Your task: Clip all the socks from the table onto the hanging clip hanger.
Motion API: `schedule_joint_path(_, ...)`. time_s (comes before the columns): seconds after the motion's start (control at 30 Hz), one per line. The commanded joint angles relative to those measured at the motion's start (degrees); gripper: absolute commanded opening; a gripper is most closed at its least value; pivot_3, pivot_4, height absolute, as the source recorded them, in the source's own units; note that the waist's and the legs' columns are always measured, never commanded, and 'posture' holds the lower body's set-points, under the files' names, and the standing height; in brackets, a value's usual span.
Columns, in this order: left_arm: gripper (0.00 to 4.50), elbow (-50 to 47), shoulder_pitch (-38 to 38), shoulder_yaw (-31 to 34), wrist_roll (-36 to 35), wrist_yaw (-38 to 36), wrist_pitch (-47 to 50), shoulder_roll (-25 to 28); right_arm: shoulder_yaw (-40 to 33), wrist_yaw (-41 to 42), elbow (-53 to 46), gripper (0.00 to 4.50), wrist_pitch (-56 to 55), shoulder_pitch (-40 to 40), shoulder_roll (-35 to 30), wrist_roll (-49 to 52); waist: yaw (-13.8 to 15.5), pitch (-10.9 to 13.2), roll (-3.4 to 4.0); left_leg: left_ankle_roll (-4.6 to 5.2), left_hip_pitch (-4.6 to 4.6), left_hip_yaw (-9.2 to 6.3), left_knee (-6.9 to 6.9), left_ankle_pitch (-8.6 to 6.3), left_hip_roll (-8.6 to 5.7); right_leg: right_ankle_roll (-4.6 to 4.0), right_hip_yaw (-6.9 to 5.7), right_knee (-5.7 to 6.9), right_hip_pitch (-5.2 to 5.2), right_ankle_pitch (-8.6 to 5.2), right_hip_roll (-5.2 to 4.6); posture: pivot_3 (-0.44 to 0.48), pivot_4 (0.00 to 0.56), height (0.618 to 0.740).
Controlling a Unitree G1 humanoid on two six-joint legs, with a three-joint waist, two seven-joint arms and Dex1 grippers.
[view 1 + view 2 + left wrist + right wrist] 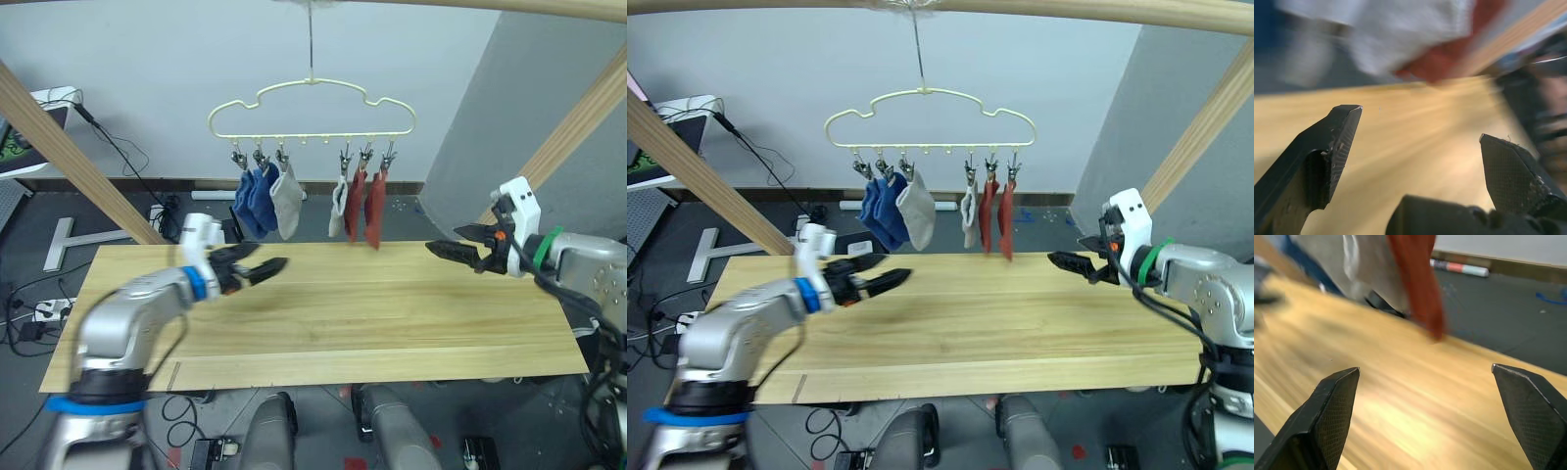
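Above the table's [392, 323] far edge, six socks [284, 201] are being held by the clip hanger [312, 108]. Left gripper [263, 268] and right gripper [453, 245] are being kept open and empty over the wood.

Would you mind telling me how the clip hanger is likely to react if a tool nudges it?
The clip hanger hangs from one thin hook, so it would probably swing or twist. Its wire frame looks light, likely tilting easily. The socks dangle limp, so they'd likely sway.
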Motion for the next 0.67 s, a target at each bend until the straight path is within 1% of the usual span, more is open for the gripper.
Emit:
schedule_joint_path(0.03, 4.46, -0.42, 5.06, 6.78, 4.82, -2.54, -7.55, 7.24, -1.94, 4.40, -2.74, 4.50, -8.16, 3.63, -2.49, -1.52, 0.01, -0.01, 0.01, 0.00, 0.00, 0.02, -0.08, 0.00, 0.02, 0.00, 0.01, -0.11, 0.00, 0.00, -0.02, 0.017, 0.260, 0.740)
schedule_joint_path(0.1, 4.46, 1.76, 8.16, 10.85, 5.05, -4.07, -8.93, 10.15, -3.78, 4.57, -3.57, 4.50, -9.35, 4.74, -1.84, -0.31, 0.05, -0.01, 0.01, 0.00, 0.02, 0.09, -0.21, 0.00, 0.07, 0.00, 0.04, -0.22, 0.00, 0.00, -0.09, 0.024, 0.255, 0.740)
schedule_joint_path(0.13, 4.46, 2.29, 8.91, 11.79, 5.00, -4.47, -9.35, 10.77, -4.19, 4.58, -3.76, 4.50, -9.72, 5.01, -1.68, 0.00, 0.11, -0.01, 0.01, 0.00, 0.01, 0.10, -0.24, 0.00, 0.08, 0.00, 0.04, -0.26, 0.00, 0.01, -0.10, 0.024, 0.255, 0.740)
schedule_joint_path(0.17, 4.46, 2.68, 9.03, 11.83, 5.10, -4.57, -9.85, 10.83, -4.10, 4.63, -3.53, 4.50, -10.22, 5.08, -1.57, -0.06, 0.40, -0.01, 0.01, 0.00, 0.01, 0.13, -0.29, 0.00, 0.09, 0.00, 0.02, -0.28, -0.02, 0.00, -0.14, 0.037, 0.242, 0.740)
schedule_joint_path(0.27, 4.46, 0.18, 12.87, 17.85, 2.55, -6.55, -8.80, 11.94, -4.76, 7.21, -5.43, 4.50, -13.66, 6.84, -3.00, -0.43, 1.51, -0.03, -0.02, -0.01, 0.00, 0.27, -0.40, 0.00, 0.10, 0.00, -0.03, -0.40, -0.03, 0.00, -0.19, 0.041, 0.236, 0.740)
schedule_joint_path(0.33, 4.46, -0.07, 15.11, 20.11, 2.80, -7.88, -9.90, 12.83, -4.97, 9.18, -6.08, 4.50, -15.27, 8.10, -4.44, -0.69, 2.04, -0.03, -0.02, -0.01, -0.01, 0.28, -0.51, -0.01, 0.12, 0.00, -0.04, -0.45, -0.04, -0.01, -0.23, 0.044, 0.231, 0.740)
schedule_joint_path(0.5, 4.46, 1.24, 13.42, 20.10, 2.88, -6.29, -9.83, 11.88, -4.32, 9.95, -5.04, 4.50, -16.96, 8.39, -5.14, -1.16, 3.26, -0.07, -0.05, -0.03, -0.01, 0.27, -0.49, 0.00, 0.06, 0.02, -0.09, -0.43, -0.03, -0.03, -0.25, 0.050, 0.215, 0.740)
schedule_joint_path(0.67, 4.46, -0.01, 13.12, 18.60, 2.11, -7.45, -8.91, 11.46, -4.26, 8.91, -4.70, 4.50, -16.64, 7.37, -4.32, -0.63, 3.18, -0.10, -0.09, -0.02, -0.01, 0.34, -0.43, 0.00, 0.06, 0.04, -0.03, -0.42, 0.00, -0.01, -0.28, 0.048, 0.211, 0.740)
